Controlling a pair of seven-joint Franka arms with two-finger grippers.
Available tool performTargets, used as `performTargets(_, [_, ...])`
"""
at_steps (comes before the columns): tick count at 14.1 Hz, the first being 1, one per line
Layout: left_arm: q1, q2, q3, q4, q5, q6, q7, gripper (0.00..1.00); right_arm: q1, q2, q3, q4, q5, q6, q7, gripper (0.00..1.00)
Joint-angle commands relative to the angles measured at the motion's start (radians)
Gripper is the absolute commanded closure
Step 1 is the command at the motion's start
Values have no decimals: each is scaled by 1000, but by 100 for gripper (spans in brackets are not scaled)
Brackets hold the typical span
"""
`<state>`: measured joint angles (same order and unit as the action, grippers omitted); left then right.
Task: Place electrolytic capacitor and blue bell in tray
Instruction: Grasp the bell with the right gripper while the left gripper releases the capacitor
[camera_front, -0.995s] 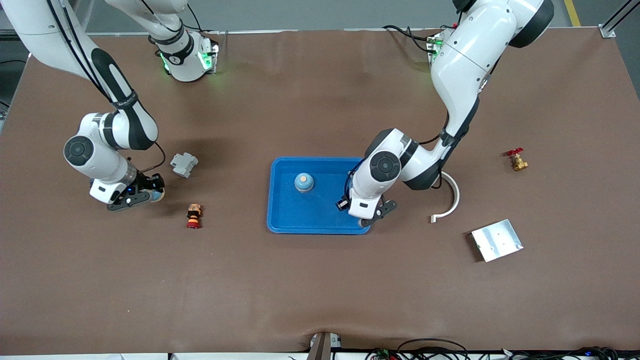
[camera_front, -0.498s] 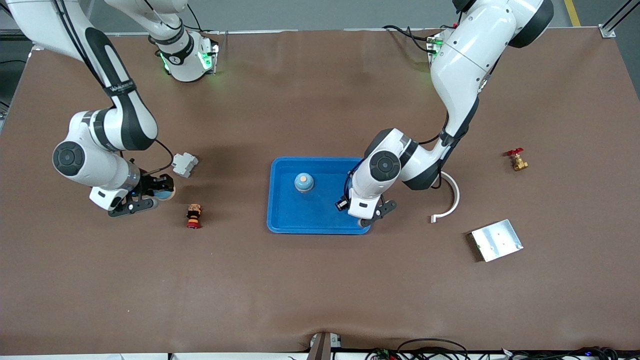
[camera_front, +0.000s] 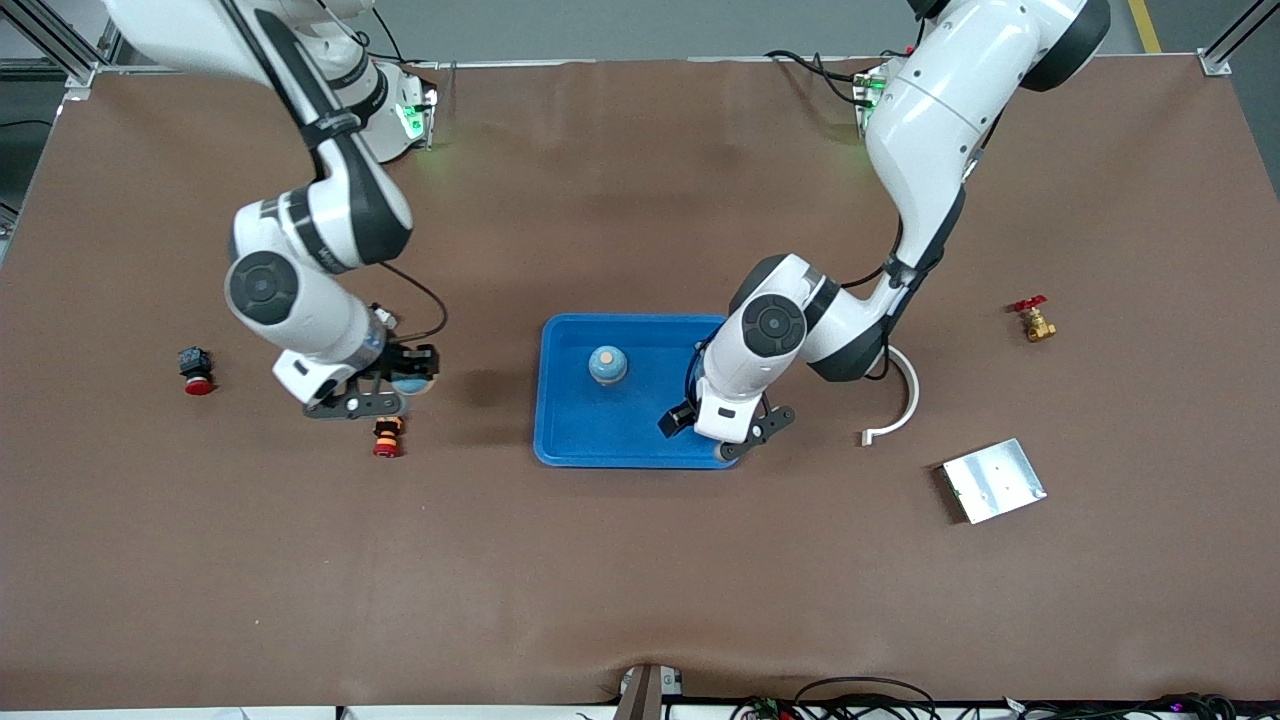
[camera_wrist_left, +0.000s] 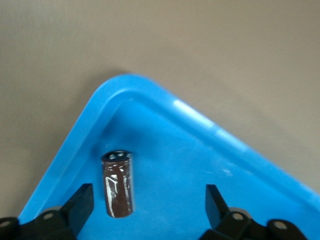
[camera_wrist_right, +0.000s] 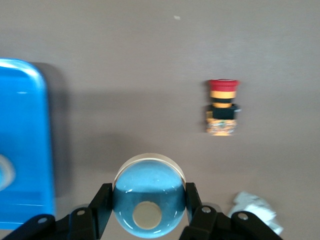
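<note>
Front view: the right gripper (camera_front: 400, 385) hangs over bare table between the blue tray (camera_front: 570, 440) and the right arm's end of the table, its fingers closed on a blue bell (camera_front: 408, 381). The right wrist view shows the bell (camera_wrist_right: 148, 200) pinched between the two black fingers (camera_wrist_right: 102, 200), a pale round spot on its dome facing the camera, with the tray's rim (camera_wrist_right: 30, 150) to one side and clear of the gripper.

The left gripper (camera_front: 725, 432) sits low over the tray's corner nearest the front camera at the left arm's end. In the left wrist view its fingers (camera_wrist_left: 80, 205) stand wide apart and grip nothing; the electrolytic capacitor (camera_wrist_left: 118, 184), a dark brown cylinder, lies on the tray floor (camera_wrist_left: 170, 175) between the open fingertips, closer to one of them and just inside the rounded corner.

A second blue bell-shaped piece (camera_front: 608, 364) stands in the tray, farther from the front camera than the left gripper.

On the table lie a red-and-orange push button (camera_front: 387, 437) just below the right gripper, a red-and-black button (camera_front: 195, 369) toward the right arm's end, a white curved piece (camera_front: 905, 367), a silver plate (camera_front: 993, 480) and a brass valve (camera_front: 1034, 320) toward the left arm's end
</note>
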<state>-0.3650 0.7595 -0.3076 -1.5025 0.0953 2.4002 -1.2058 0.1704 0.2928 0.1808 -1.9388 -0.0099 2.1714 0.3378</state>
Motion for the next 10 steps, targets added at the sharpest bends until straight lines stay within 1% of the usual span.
performTargets(1, [6, -81, 7, 19, 26, -62, -24, 0, 98, 69, -9, 111, 2, -33, 168, 100])
performTargets(3, [30, -118, 7, 16, 27, -73, -24, 0, 164, 127, -9, 168, -5, -30, 291, 100])
performTargets(5, [44, -187, 8, 16, 27, -226, -23, 0, 233, 186, -12, 228, -15, -25, 390, 100])
performTargets(6, [60, -219, 7, 18, 27, -258, -23, 0, 262, 215, -14, 259, -18, -24, 438, 100])
performTargets(8, [93, -300, 7, 8, 30, -265, -18, 0, 296, 262, -15, 313, -47, -22, 513, 100])
performTargets(10, [97, -353, 8, 21, 27, -302, -15, 0, 325, 301, -18, 356, -51, -19, 555, 100])
